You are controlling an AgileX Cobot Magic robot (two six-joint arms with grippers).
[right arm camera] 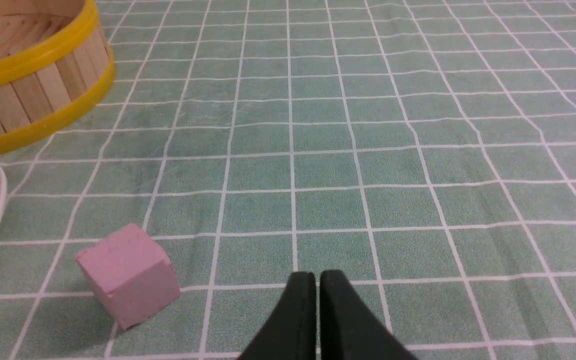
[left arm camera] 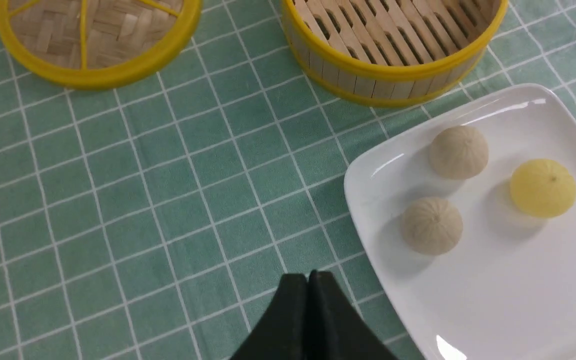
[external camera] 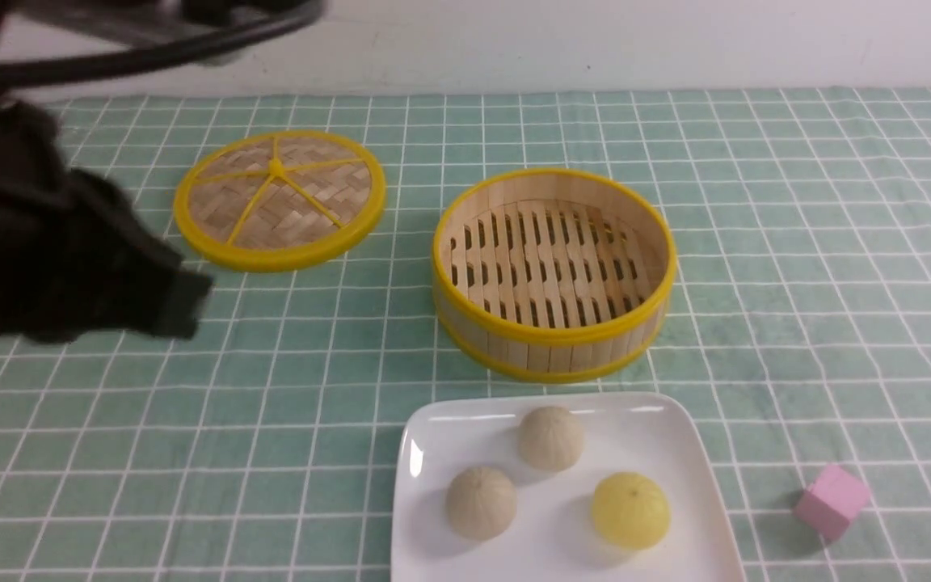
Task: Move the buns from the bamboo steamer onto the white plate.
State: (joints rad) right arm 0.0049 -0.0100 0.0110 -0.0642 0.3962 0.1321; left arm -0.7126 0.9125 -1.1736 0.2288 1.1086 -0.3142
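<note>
Three buns rest on the white plate [external camera: 433, 420] at the front of the table: two pale beige ones [external camera: 550, 437] [external camera: 481, 501] and a yellow one [external camera: 630, 509]. Behind the plate stands the bamboo steamer [external camera: 554, 339], its slatted floor bare. My left gripper [left arm camera: 309, 274] is shut and holds nothing; it hovers over the cloth just left of the plate [left arm camera: 493, 300]. My right gripper [right arm camera: 318, 275] shows its fingers together with only a hairline slit and nothing between them. It hangs over bare cloth to the right of the plate; the right arm is out of the front view.
The flat woven steamer lid [external camera: 280, 198] lies at the back left. A pink cube [external camera: 832, 500] sits on the cloth right of the plate, close to the right gripper. My left arm [external camera: 69, 259] fills the left edge of the front view. A green checked cloth covers the table.
</note>
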